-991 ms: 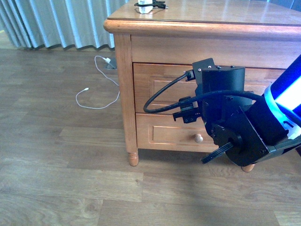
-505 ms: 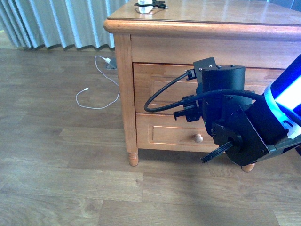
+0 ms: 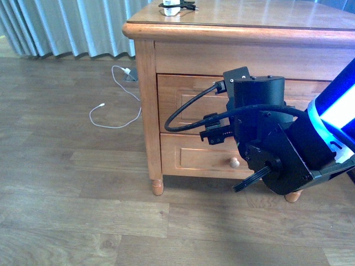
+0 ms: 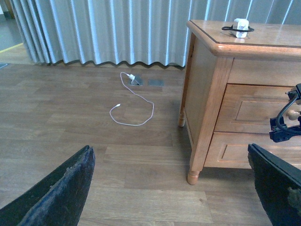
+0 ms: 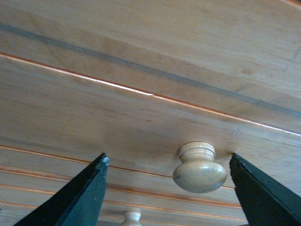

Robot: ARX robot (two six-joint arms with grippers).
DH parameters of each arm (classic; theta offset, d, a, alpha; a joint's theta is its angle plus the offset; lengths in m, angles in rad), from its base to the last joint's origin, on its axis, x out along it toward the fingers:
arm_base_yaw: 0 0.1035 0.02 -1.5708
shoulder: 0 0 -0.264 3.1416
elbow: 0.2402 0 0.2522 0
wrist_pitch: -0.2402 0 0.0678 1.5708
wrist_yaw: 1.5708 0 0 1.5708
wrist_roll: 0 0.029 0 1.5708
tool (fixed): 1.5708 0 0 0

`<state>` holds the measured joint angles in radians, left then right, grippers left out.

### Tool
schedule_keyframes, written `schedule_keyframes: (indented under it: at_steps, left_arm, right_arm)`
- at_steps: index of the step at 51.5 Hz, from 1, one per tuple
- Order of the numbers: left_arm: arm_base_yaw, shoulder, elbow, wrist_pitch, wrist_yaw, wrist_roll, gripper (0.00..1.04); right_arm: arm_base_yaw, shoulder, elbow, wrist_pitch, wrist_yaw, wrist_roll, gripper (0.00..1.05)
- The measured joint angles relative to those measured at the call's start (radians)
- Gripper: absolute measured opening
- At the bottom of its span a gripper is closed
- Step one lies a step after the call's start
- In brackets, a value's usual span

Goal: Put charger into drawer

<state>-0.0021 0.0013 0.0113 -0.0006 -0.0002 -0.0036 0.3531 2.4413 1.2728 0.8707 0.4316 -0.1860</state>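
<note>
Opening the drawer point(image 5: 117, 122) seems the current step: right end effector point(image 5: 168, 160), fingers spread, brackets its knob point(image 5: 200, 168) and must close next.

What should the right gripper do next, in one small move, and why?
Probably ease the right gripper forward until its open fingers straddle the knob. The drawer is shut, the right wrist view shows the knob between the fingers with neither touching it, and the charger lies on top of the cabinet.

The right arm point(image 3: 258, 108) has edged slightly left across the drawer point(image 3: 186, 100) front.
</note>
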Motion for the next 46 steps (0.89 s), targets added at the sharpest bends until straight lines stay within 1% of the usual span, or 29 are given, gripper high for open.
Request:
schedule_keyframes:
  at_steps: [2,3,7,11,13,24,26,30,32,35,46]
  left_arm:
    - [0.000,0.000,0.000,0.000,0.000,0.000,0.99]
    - [0.000,0.000,0.000,0.000,0.000,0.000,0.99]
    - [0.000,0.000,0.000,0.000,0.000,0.000,0.99]
    - [0.000,0.000,0.000,0.000,0.000,0.000,0.99]
    - [0.000,0.000,0.000,0.000,0.000,0.000,0.99]
    - [0.000,0.000,0.000,0.000,0.000,0.000,0.99]
    - [0.000,0.000,0.000,0.000,0.000,0.000,0.99]
    - [0.000,0.000,0.000,0.000,0.000,0.000,0.99]
    - [0.000,0.000,0.000,0.000,0.000,0.000,0.99]
    - [0.000,0.000,0.000,0.000,0.000,0.000,0.99]
    - [0.000,0.000,0.000,0.000,0.000,0.000,0.99]
  right_arm:
    - [0.000,-0.001,0.000,0.000,0.001,0.001,0.92]
    - [0.000,-0.001,0.000,0.000,0.001,0.003,0.93]
    - [0.000,-0.003,0.000,-0.001,0.003,0.003,0.90]
    - [0.000,-0.004,0.000,-0.001,0.004,0.003,0.90]
    - [0.000,-0.005,0.000,-0.001,0.005,0.004,0.88]
    - [-0.003,-0.007,0.000,-0.001,0.017,0.003,0.57]
    - [-0.003,-0.007,0.000,-0.001,0.016,0.002,0.50]
    - [-0.005,-0.008,0.000,-0.001,0.025,-0.003,0.32]
    - [-0.006,-0.011,0.000,-0.001,0.022,-0.008,0.26]
    - [-0.006,-0.011,0.000,-0.001,0.021,-0.011,0.24]
    - [-0.007,-0.013,-0.004,0.000,0.016,-0.012,0.24]
